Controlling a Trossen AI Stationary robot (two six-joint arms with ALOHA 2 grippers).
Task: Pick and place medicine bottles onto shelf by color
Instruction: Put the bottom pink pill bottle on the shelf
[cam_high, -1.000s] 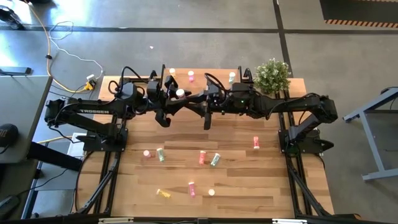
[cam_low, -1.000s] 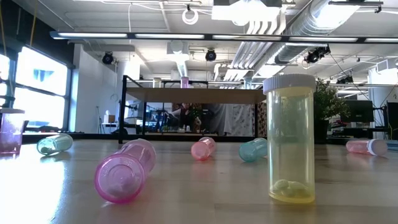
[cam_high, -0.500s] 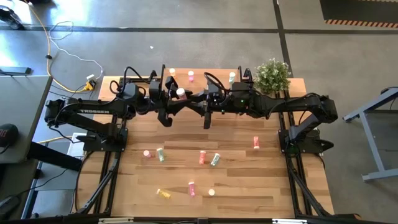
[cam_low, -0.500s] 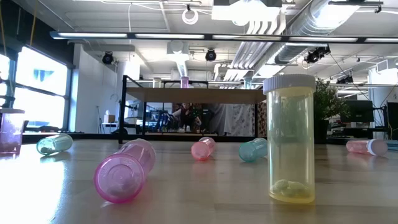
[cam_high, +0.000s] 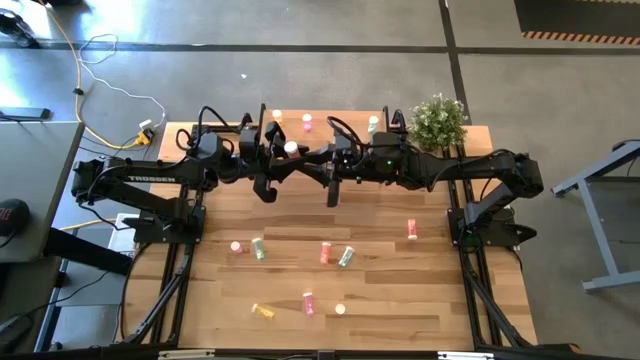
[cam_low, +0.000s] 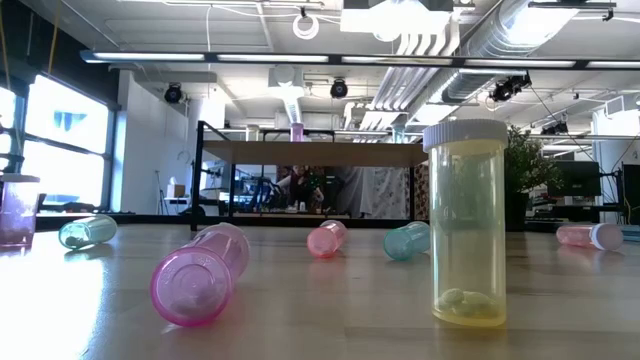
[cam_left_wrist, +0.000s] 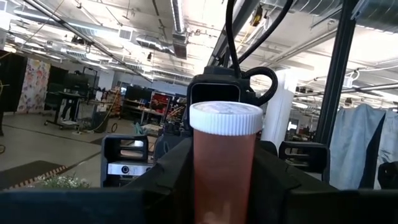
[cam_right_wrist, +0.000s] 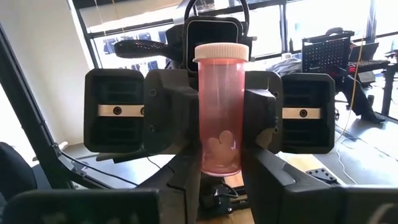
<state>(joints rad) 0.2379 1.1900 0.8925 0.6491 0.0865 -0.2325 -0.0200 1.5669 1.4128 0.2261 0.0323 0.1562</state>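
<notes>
Right wrist view showed one red-orange bottle (cam_right_wrist: 221, 112) upright with its white cap on top, pinched from both sides at once by the left gripper (cam_high: 287, 156) and the right gripper (cam_high: 318, 160), above the table's far middle, near the shelf (cam_high: 330, 124).
</notes>
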